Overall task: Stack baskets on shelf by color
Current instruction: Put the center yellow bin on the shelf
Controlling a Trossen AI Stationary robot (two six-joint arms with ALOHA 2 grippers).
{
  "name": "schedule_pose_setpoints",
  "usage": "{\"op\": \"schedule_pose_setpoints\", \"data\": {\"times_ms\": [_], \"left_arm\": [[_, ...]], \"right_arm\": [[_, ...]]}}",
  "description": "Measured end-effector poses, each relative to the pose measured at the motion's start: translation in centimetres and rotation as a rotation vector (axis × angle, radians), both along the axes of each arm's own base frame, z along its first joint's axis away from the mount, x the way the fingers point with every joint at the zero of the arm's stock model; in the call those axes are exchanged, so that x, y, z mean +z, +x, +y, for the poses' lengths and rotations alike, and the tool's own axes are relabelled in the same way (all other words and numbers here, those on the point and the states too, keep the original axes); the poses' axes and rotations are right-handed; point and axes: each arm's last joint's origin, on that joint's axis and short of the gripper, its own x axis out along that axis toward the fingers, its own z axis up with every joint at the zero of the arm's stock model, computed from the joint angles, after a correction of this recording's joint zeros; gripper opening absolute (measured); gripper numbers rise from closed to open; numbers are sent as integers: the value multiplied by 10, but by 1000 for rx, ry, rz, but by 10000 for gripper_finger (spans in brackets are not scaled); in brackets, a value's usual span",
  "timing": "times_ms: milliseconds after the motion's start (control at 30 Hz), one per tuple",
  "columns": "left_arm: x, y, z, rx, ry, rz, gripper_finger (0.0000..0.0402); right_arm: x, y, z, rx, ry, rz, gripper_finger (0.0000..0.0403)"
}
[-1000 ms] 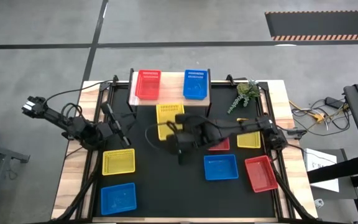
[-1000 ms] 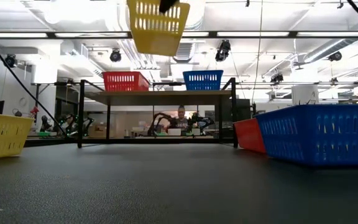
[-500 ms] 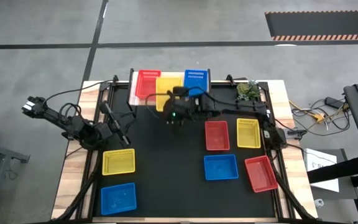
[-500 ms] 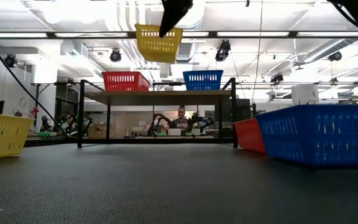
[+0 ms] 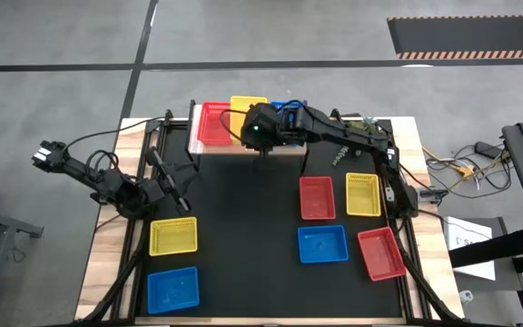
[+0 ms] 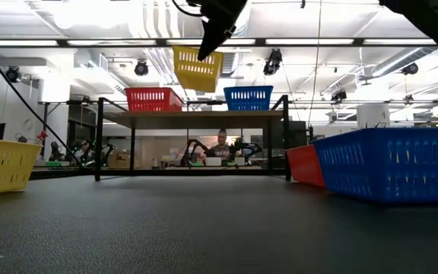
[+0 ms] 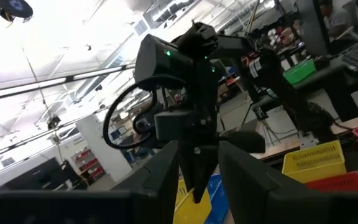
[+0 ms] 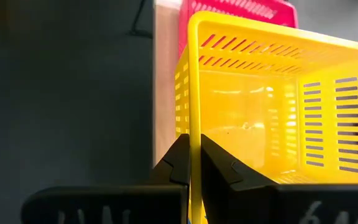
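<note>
a second ago i had this yellow basket (image 5: 248, 105) hanging over the middle of the black table (image 5: 234, 263); now my right gripper (image 5: 263, 136) has carried it far across, and it hangs above the shelf (image 5: 243, 148), over the gap between the red basket (image 5: 212, 123) on the left and the blue basket (image 6: 248, 97) on the right. my right fingers (image 8: 178, 163) are pinched shut on the basket's near rim. in the low view it is tilted and well clear of the plank, not resting yet.

so the carry is all but done, i judge, and what remains is to lower and level it into the middle slot, then let go. the risk i see is the tilt catching a neighbour's rim.

my left gripper (image 5: 182, 204) waits over the table's left side, its fingers (image 7: 166, 180) held partly apart with nothing between them. six more baskets lie on the table: a yellow one (image 5: 172, 236) and a blue one (image 5: 172, 289) near left, and red (image 5: 317, 197), yellow (image 5: 363, 193), blue (image 5: 321, 243) and red (image 5: 381, 253) on the right.
</note>
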Motion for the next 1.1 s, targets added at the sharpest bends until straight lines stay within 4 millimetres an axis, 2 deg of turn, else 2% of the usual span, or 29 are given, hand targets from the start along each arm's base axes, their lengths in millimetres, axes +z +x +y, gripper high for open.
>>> {"op": "schedule_pose_setpoints", "data": {"times_ms": [267,433,767,1100], "left_arm": [[-1,0,0,15,-10,6,98],[-1,1,0,17,-9,11,98],[-1,1,0,16,-9,11,98],[-1,1,0,16,-9,12,98]], "right_arm": [[1,-2,-17,-16,5,-16,9],[-1,-2,-20,-16,1,-8,9],[-29,12,-25,-14,-3,64,9],[-37,16,-28,-18,-18,89,9]]}}
